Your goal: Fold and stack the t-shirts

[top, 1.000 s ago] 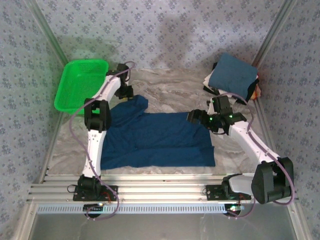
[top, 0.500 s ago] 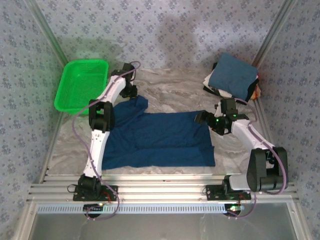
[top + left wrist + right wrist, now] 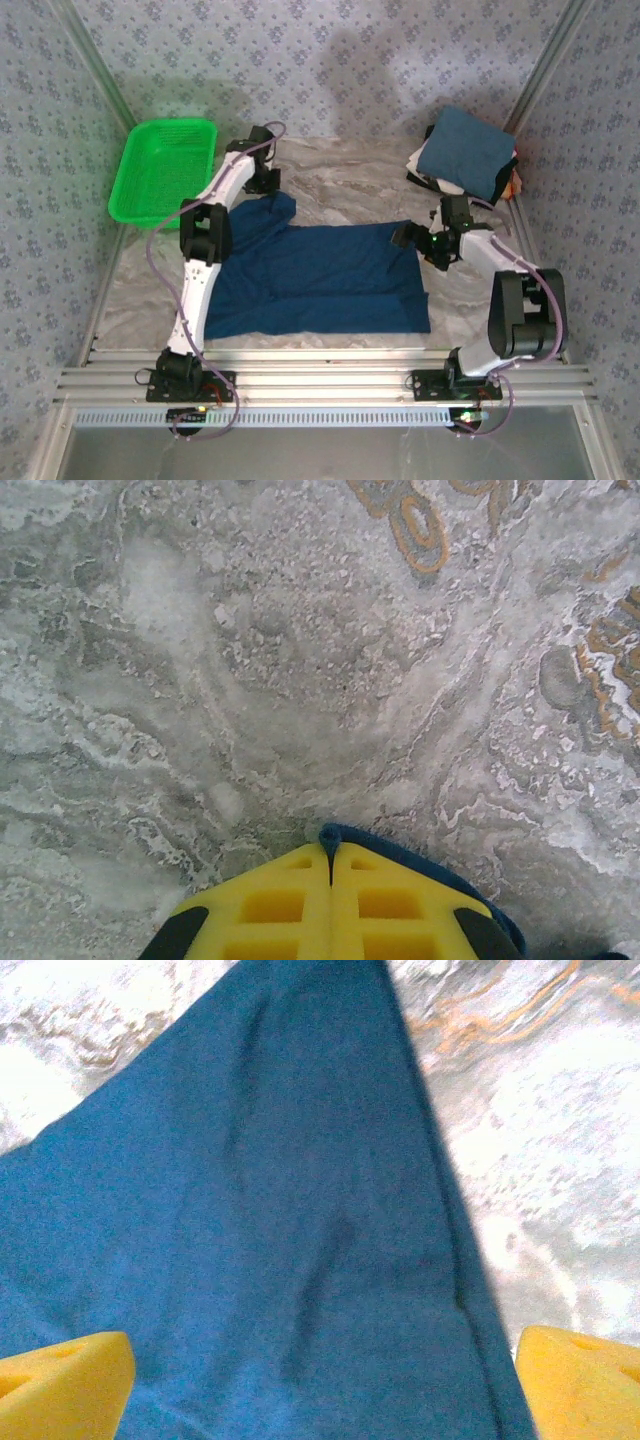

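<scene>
Presently, left fingers (image 3: pixel 270 905): pressed together, a small nub of blue cloth pinched at their tips; a second ago they stood part open.
Left gripper (image 3: pixel 330 855): closed on the sleeve edge of the navy t-shirt (image 3: pixel 331 832), low over the marbled table (image 3: pixel 300 660); in the top view the left gripper (image 3: pixel 264 184) sits slightly further right than before.
Right fingers (image 3: pixel 60 1385): spread wide to either side, nothing between them; unchanged.
Right gripper (image 3: pixel 320 1390): open, hovering above the navy t-shirt (image 3: pixel 280 1210) near its far right corner.
Right arm: the right gripper (image 3: pixel 407 236) has shifted a little to the right, and the elbow has drawn in closer to its base than a second ago.
Navy t-shirt (image 3: pixel 320 275): spread flat on the middle of the table (image 3: pixel 350 170), one sleeve reaching up to the left gripper; lie of the cloth much as before.
Folded t-shirts (image 3: pixel 465 150): stacked at the far right corner, a teal-blue one on top; not moved.
Green basket (image 3: pixel 160 170): far left, close beside the cloth; not moved.
</scene>
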